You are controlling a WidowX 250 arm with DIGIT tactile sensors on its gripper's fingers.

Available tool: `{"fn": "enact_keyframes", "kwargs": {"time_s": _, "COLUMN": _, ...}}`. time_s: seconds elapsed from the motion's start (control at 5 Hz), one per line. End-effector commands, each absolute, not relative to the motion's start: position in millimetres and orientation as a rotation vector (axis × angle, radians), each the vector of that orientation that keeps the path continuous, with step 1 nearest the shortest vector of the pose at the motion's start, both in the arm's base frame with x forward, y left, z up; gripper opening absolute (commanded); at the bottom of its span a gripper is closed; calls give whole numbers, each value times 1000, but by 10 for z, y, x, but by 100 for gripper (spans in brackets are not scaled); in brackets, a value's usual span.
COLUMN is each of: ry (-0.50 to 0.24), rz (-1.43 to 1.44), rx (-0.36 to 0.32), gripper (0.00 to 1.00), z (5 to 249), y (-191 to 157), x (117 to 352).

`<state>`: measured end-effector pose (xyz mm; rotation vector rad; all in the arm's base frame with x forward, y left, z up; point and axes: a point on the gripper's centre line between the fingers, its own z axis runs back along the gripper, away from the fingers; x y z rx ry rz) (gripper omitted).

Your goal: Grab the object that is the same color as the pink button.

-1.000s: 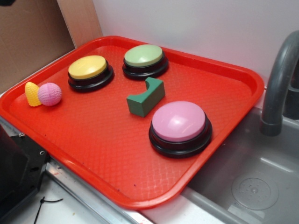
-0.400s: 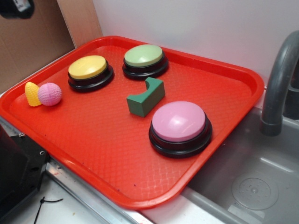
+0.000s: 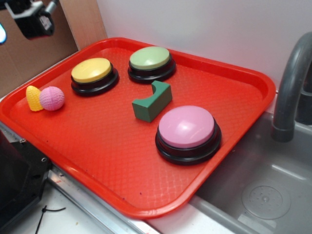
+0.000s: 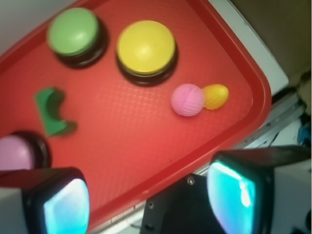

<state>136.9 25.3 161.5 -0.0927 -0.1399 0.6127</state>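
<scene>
locating target: pink ball [image 3: 51,98] at left of frame on the red tray [image 3: 122,161], touching the yellow corn piece [image 3: 33,98].
reference: pink button [image 3: 187,127], lower right of centre.
tool: gripper [image 4: 146,195] fingers apart, empty, upper left of frame.
handling: likely light, dimpled, prone to rolling.
hold: across its middle, clear of the corn.
</scene>
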Motion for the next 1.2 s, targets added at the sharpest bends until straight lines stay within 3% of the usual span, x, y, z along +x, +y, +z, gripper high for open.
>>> {"fn": "enact_keyframes", "kwargs": {"time_s": 0.0, "ry": -229, "rz": 926, "rx": -32, "gripper": 100, "z": 1219, "y": 486, "x": 1459}}
{"fn": "enact_keyframes", "kwargs": {"time_s": 0.4, "ry": -267, "rz": 1110, "rx": 86, "gripper": 100, "z": 840, "y": 633, "x": 1539}}
{"fn": "enact_keyframes", "kwargs": {"time_s": 0.6, "ry": -279, "rz": 1150, "rx": 87, "gripper": 100, "z": 698, "y": 663, "x": 1553}}
{"fn": "enact_keyframes", "kwargs": {"time_s": 1.0, "ry": -325, "rz": 1202, "rx": 177, "gripper": 100, "z": 385, "y": 754, "x": 1565}}
